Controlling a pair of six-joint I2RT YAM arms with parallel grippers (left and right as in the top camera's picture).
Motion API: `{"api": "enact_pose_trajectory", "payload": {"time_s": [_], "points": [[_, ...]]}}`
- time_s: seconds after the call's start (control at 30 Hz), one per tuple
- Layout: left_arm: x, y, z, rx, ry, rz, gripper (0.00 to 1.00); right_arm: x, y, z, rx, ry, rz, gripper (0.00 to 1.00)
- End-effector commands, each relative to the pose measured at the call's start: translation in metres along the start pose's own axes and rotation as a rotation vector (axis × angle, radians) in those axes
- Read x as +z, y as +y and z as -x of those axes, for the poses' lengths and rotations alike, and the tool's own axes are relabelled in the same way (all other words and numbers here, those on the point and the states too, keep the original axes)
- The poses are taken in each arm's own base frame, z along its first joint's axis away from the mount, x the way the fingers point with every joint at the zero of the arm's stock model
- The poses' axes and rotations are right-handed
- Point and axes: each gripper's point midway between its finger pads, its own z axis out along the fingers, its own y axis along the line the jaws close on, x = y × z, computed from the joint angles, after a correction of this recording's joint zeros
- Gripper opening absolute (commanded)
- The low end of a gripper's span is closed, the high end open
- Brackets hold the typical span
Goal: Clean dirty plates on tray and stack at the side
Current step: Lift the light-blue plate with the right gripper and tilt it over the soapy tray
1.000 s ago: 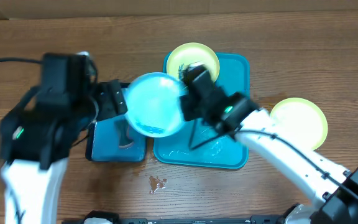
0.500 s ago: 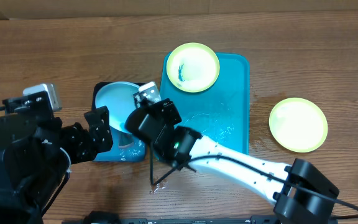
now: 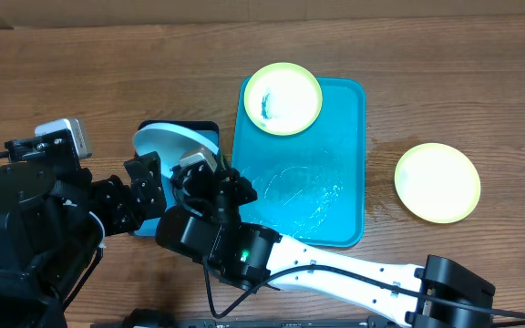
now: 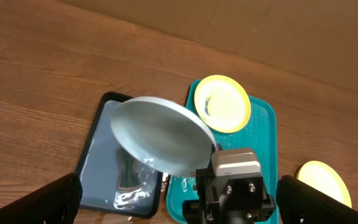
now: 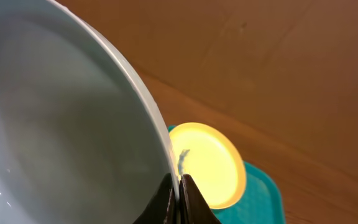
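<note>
left end effector point(image 3: 146, 191): your left fingers stand wide apart and hold nothing. It is held high at the left, just beside the small dark-rimmed tray.
right end effector point(image 5: 180, 198): your right arm reaches across from the near right. Its two fingertips are pinched tight on the rim of the light blue plate, and the right wrist view shows the grip plainly.
light blue plate point(image 3: 173, 144): it is held by its edge and tilted steeply, not lying flat. It hangs over the small dark-rimmed tray.
small dark-rimmed tray point(image 4: 98, 149): it lies on the surface close along the left side of the turquoise tray. You see wet glints inside it.
turquoise tray point(image 3: 344, 118): it lies flat in the middle of the surface, with a watery sheen on its floor.
smeared plate point(image 3: 283, 98): this yellow-green plate sits in the tray's far left corner. A dark blue-green smear marks the left of its pale centre.
second yellow-green plate point(image 3: 437, 182): it lies flat on the bare surface point(image 3: 80, 82), off to the right and well apart from the turquoise tray.
</note>
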Motion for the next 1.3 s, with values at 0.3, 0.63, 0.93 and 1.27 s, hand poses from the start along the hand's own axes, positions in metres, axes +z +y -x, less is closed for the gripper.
{"api": "enact_pose_trajectory", "payload": {"time_s": [0.3,0.63,0.93,1.27], "points": [[-0.0049,-0.0019,0.0057,0.019,-0.024,-0.01,1.0,-0.0084,-0.0233,0.0243,0.033,-0.046,-0.064,0.04],[-0.0049,-0.002,0.0057,0.019,-0.024,-0.01,1.0,-0.0084,-0.0233,0.0243,0.032,-0.046,-0.064,0.04],[-0.0049,-0.002,0.0057,0.019,-0.024,-0.01,1.0,-0.0084,-0.0233,0.0243,0.033,-0.046,-0.064,0.04],[-0.0049,-0.002,0.0058,0.019,-0.025,-0.01,1.0,-0.0084,-0.0234,0.0244,0.01,-0.046,-0.065,0.04]]}}
